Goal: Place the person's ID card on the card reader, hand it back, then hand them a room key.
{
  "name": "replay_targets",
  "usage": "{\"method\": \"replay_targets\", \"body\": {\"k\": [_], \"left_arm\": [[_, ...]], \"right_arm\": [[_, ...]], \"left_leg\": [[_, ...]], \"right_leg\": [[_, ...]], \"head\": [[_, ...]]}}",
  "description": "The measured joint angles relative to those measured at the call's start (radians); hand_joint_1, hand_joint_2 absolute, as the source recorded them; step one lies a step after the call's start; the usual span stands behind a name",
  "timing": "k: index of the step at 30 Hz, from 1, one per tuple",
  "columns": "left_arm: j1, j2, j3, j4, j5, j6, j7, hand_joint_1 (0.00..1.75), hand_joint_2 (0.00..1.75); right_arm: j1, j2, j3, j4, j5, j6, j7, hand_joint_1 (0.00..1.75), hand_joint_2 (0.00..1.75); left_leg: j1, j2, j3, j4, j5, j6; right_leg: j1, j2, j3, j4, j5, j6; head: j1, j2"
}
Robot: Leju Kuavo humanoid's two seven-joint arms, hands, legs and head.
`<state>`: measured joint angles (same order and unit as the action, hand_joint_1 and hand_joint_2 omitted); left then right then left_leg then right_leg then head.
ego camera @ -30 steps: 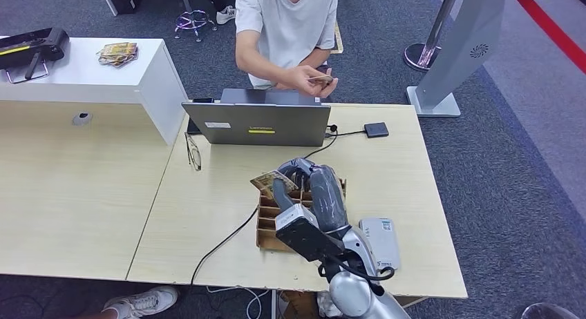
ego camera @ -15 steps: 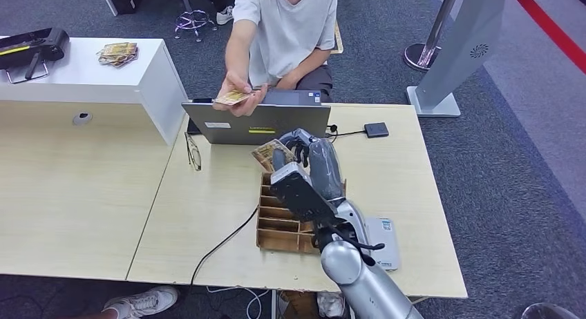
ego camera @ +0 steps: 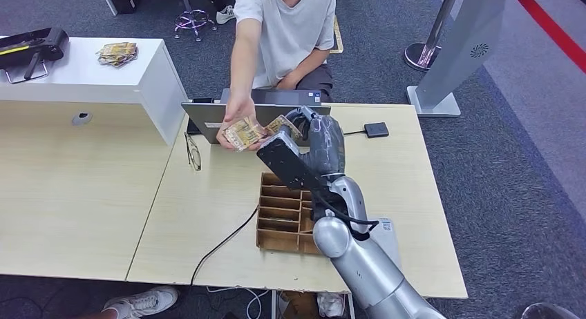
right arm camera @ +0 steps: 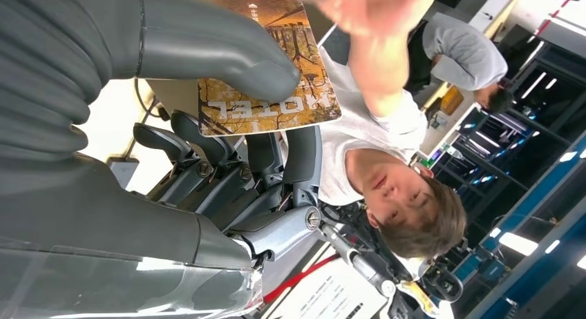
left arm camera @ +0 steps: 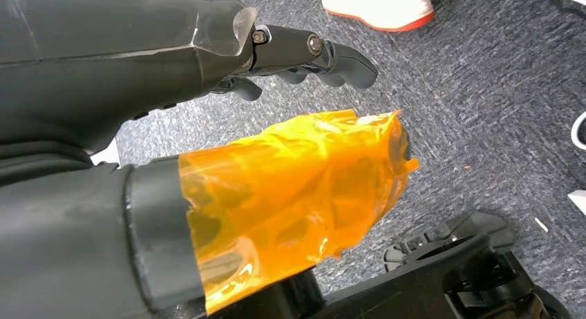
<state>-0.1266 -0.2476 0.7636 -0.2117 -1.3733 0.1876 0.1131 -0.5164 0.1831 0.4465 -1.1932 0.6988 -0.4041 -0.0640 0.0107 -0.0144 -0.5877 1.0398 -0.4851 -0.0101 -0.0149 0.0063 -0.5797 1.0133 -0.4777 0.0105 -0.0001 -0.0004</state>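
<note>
A pale wood surface (ego camera: 90,195) carries a grey laptop (ego camera: 235,119) and a cardboard organizer (ego camera: 280,219). Above them the right hand (ego camera: 304,136) pinches the room key (ego camera: 283,124), just beside the person's hand (ego camera: 238,129) holding another card (ego camera: 243,132). The left hand (left arm camera: 207,77) hangs, fingers open, holding nothing.

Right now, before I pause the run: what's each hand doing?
Left hand: holds nothing, fingers open.
Right hand: holding a card under its thumb, by the person's hand.
</note>
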Motion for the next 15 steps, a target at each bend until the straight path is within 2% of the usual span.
{"method": "replay_targets", "body": {"k": [10, 11, 13, 14, 15], "left_arm": [[0.000, 0.000, -0.004, 0.000, 0.004, 0.005, -0.003, 0.00, 0.00], [0.000, 0.000, -0.005, 0.000, 0.005, 0.005, -0.003, 0.00, 0.00], [0.000, 0.000, -0.006, 0.000, 0.007, 0.006, -0.003, 0.00, 0.00], [0.000, 0.000, -0.007, 0.000, 0.008, 0.006, -0.003, 0.00, 0.00], [0.000, 0.000, -0.008, 0.000, 0.010, 0.007, -0.003, 0.00, 0.00]], "right_arm": [[0.000, 0.019, -0.006, 0.045, -0.034, 0.032, -0.047, 1.75, 1.75], [0.000, 0.021, -0.006, 0.046, -0.042, 0.038, -0.050, 1.64, 1.75], [0.000, 0.025, -0.007, 0.046, -0.059, 0.051, -0.056, 0.89, 1.75], [0.000, 0.027, -0.007, 0.046, -0.067, 0.056, -0.058, 0.46, 1.75], [0.000, 0.029, -0.007, 0.046, -0.076, 0.063, -0.060, 0.12, 1.75]], "left_leg": [[0.000, 0.000, 0.000, 0.000, 0.000, 0.000], [0.000, 0.000, 0.000, 0.000, 0.000, 0.000], [0.000, 0.000, 0.000, 0.000, 0.000, 0.000], [0.000, 0.000, 0.000, 0.000, 0.000, 0.000], [0.000, 0.000, 0.000, 0.000, 0.000, 0.000]], "right_leg": [[0.000, 0.000, 0.000, 0.000, 0.000, 0.000], [0.000, 0.000, 0.000, 0.000, 0.000, 0.000], [0.000, 0.000, 0.000, 0.000, 0.000, 0.000], [0.000, 0.000, 0.000, 0.000, 0.000, 0.000], [0.000, 0.000, 0.000, 0.000, 0.000, 0.000]], "head": [[0.000, 0.000], [0.000, 0.000], [0.000, 0.000], [0.000, 0.000], [0.000, 0.000]]}}
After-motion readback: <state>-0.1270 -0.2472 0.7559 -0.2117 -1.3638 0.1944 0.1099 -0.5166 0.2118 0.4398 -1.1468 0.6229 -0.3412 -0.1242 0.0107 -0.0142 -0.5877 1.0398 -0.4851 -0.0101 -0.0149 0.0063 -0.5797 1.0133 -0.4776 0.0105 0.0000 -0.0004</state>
